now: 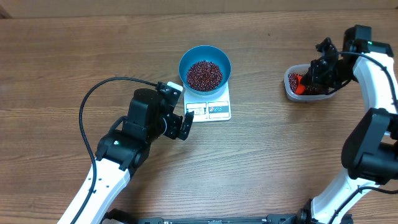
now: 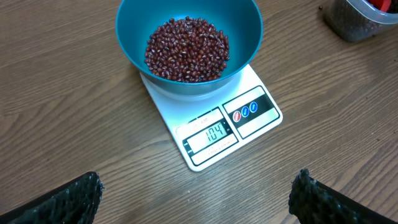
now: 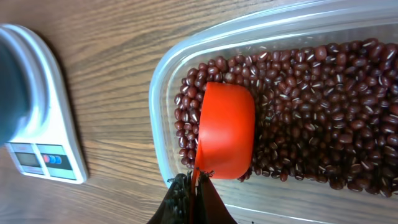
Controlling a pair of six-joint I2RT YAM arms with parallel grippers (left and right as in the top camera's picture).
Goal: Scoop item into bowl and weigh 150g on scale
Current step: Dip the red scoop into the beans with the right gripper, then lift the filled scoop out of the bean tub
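Left claw is hanging spread wide over the worktop, facing the scale, where the blue bowl is sitting with a heap of beans inside and the display is showing 104. Well apart on the right, the right claw is pinching an orange scoop by its handle, and the scoop is resting among more beans in a clear tub

Beans in bowl, bowl on scale, tub right, scoop inside
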